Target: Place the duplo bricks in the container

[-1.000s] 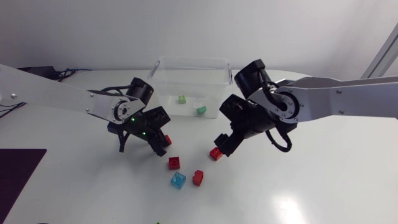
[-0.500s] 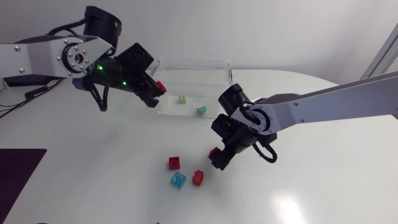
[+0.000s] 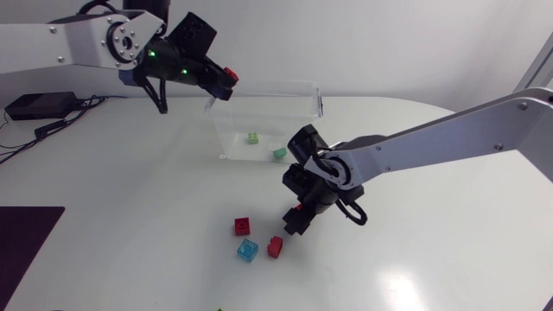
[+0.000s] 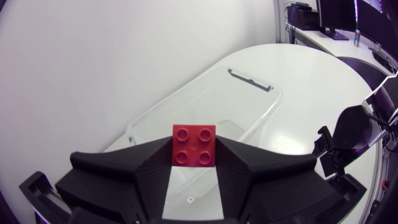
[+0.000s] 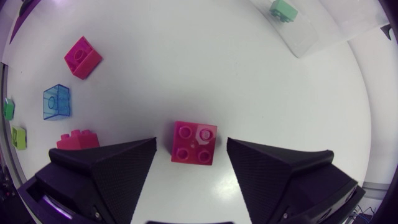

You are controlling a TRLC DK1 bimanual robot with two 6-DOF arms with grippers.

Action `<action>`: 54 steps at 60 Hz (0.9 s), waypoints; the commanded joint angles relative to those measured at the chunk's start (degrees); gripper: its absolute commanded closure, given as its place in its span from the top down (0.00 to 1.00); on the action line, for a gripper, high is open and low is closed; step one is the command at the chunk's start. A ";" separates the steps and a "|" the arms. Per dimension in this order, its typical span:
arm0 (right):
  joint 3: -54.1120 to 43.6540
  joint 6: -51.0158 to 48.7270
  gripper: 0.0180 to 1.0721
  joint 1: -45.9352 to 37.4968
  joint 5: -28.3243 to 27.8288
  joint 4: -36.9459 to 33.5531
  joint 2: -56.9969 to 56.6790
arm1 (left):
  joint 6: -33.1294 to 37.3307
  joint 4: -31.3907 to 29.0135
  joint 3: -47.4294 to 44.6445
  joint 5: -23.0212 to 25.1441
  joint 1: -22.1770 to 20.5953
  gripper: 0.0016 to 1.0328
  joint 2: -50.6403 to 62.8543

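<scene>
My left gripper (image 3: 225,78) hangs high by the near-left corner of the clear container (image 3: 263,112), shut on a red duplo brick (image 4: 194,144) that sits studs-up between its fingers. The container (image 4: 249,102) lies just ahead of it, with two green bricks (image 3: 252,137) (image 3: 280,152) inside. My right gripper (image 3: 296,218) is low on the table, open around another red brick (image 5: 194,142), with a gap on each side of the brick. A red brick (image 3: 243,226), a second red one (image 3: 276,246) and a clear blue one (image 3: 247,250) lie left of it.
In the right wrist view a magenta-red brick (image 5: 83,57), the blue brick (image 5: 57,101) and a red brick (image 5: 78,138) lie beside the left finger; two small green bricks (image 5: 8,109) sit farther off. A dark mat (image 3: 22,238) covers the table's front left.
My left arm lifted its red brick off the table and carried it up to the container's corner. My right gripper slid left and down around its red brick, fingers drawing closer.
</scene>
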 commanded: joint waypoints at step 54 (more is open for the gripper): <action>-0.87 0.88 0.27 -2.46 1.77 -6.91 -19.02 | -1.45 -6.33 -0.73 1.75 1.35 0.95 -4.02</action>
